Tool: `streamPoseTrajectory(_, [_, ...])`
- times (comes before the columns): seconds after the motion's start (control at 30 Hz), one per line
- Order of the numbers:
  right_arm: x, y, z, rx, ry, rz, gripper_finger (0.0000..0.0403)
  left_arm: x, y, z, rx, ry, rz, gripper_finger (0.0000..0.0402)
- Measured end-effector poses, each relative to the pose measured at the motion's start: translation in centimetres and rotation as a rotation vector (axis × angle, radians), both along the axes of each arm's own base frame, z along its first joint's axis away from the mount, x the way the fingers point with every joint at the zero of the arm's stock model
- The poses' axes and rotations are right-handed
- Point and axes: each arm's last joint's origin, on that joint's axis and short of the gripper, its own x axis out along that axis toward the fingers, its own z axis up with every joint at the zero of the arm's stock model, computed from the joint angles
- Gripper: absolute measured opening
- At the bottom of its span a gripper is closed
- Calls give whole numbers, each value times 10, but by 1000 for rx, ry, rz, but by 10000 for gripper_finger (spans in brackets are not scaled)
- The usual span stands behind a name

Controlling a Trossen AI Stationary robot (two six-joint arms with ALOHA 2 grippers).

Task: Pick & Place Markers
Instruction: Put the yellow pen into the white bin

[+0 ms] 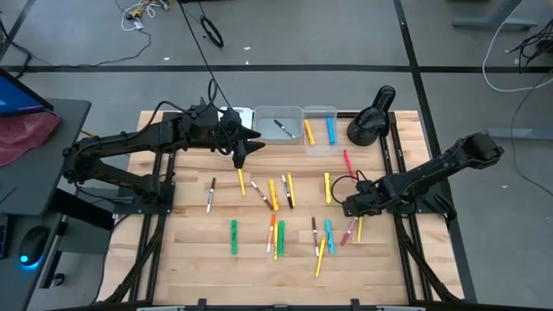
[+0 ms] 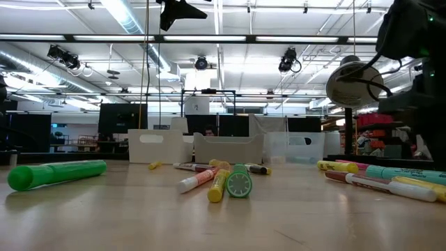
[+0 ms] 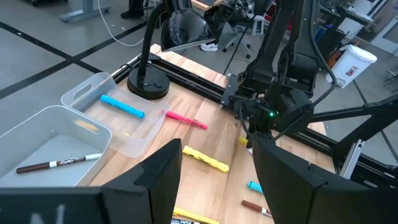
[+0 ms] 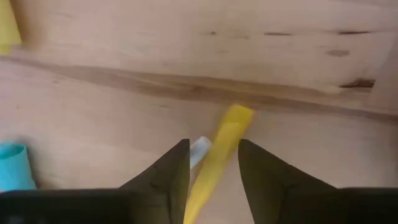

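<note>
Several markers lie flat on the wooden table (image 1: 190, 259): a green one (image 1: 233, 236), yellow ones (image 1: 327, 187), a pink one (image 1: 347, 161). My right gripper (image 1: 352, 210) points down over the right-hand cluster. It is open, with a yellow marker (image 4: 217, 162) and the white end of another marker (image 4: 199, 149) in the gap between its fingers. My left gripper (image 1: 251, 149) hangs open and empty above the table in front of the bins, also seen from its own wrist (image 3: 217, 149). My right gripper comes from above, its fingers across the yellow marker's length (image 4: 227, 134). The marker lies close beside one finger (image 4: 255, 168). Whether either finger touches it, I cannot tell. The gap looks wider than the marker.
Along the far edge stand a white bin (image 1: 238, 115), a clear bin (image 1: 278, 117) holding a dark marker (image 1: 282, 128), and a bin (image 1: 320, 145) with a yellow and a blue marker. A black lamp (image 1: 371, 121) stands to their right. A teal marker (image 4: 12, 167) lies near the right gripper.
</note>
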Motion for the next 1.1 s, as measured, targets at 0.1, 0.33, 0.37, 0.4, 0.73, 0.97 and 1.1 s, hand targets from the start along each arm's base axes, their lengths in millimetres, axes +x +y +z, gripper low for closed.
streamPoseTrajectory(0.1, [0, 0, 0, 15, 2, -10, 149, 0, 0, 0, 0, 0, 1, 204])
streamPoseTrajectory(0.33, [0, 2, 2, 61, 7, 13, 198, 0, 0, 0, 0, 0, 1, 204])
streamPoseTrajectory(0.37, [-1, 2, 2, 74, 8, 20, 205, 0, 0, 0, 0, 0, 1, 204])
streamPoseTrajectory(0.4, [0, 2, 2, 89, 9, 31, 212, 0, 0, 0, 0, 0, 1, 204])
streamPoseTrajectory(0.73, [2, 7, 0, 155, 10, 73, 219, 0, 0, 0, 0, 0, 1, 204])
streamPoseTrajectory(0.97, [1, 10, -14, 137, 80, 47, 162, 0, 0, 0, 0, 0, 1, 204])
streamPoseTrajectory(1.1, [0, 9, -16, 119, 101, 49, 108, 0, 0, 0, 0, 0, 1, 204])
